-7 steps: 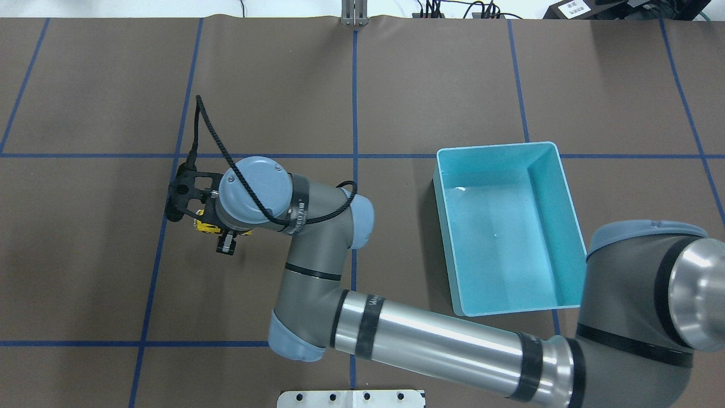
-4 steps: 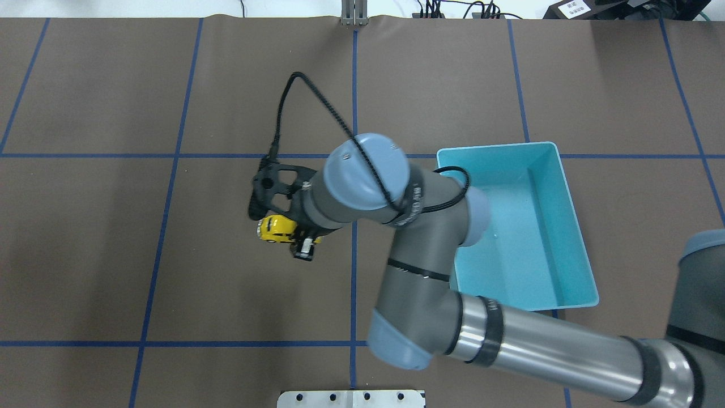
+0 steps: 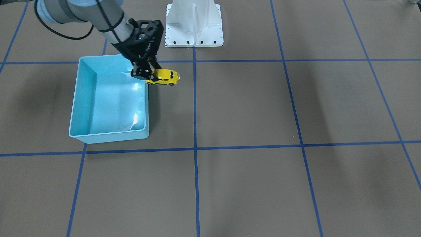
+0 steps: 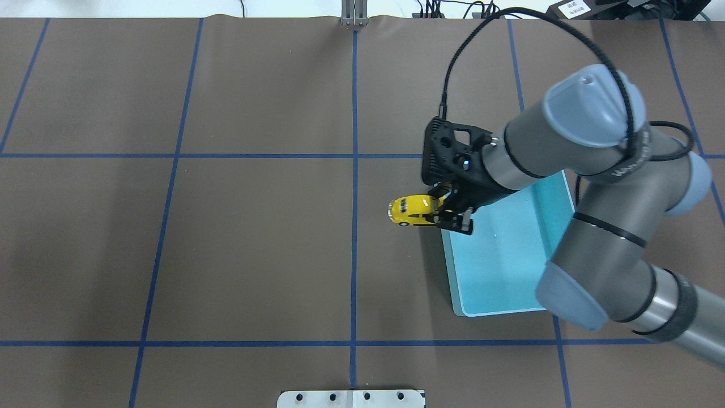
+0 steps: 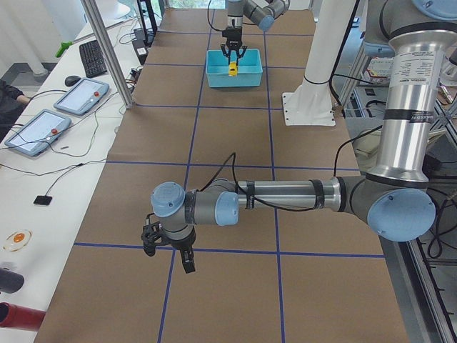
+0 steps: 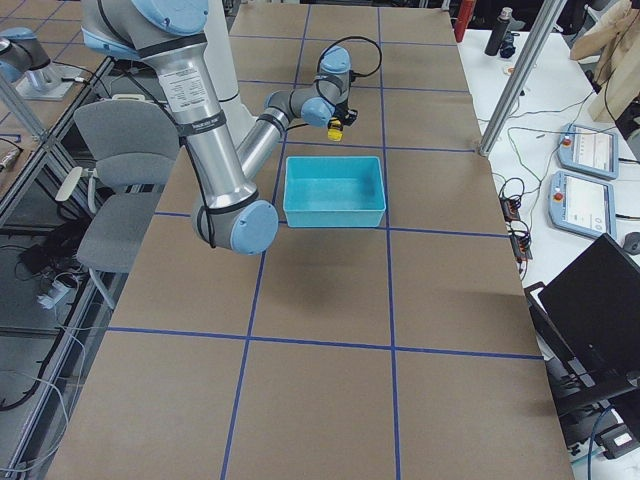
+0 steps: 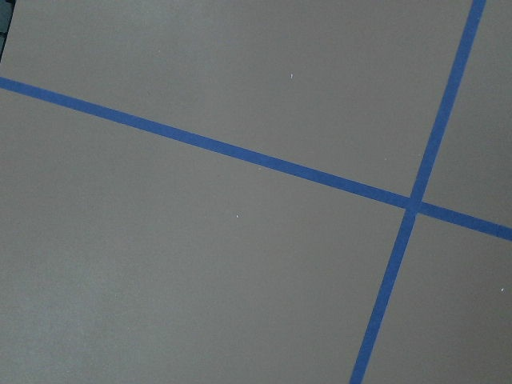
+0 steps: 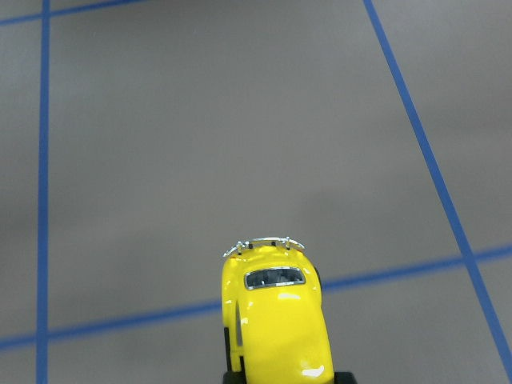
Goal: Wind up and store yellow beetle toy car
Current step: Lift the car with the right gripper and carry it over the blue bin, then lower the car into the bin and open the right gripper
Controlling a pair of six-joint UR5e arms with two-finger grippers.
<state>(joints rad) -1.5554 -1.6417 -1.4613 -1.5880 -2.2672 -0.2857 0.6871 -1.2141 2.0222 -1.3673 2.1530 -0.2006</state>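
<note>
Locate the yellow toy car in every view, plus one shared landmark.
Front-facing: yellow toy car upper left, beside light blue bin.
Overhead: car right of centre, at bin's left edge.
Exterior left: car top centre, at bin.
Exterior right: car upper centre, behind bin.
Left wrist: not in it.
Right wrist: car bottom centre.
Shared landmark: the bin, exterior views only.
</note>
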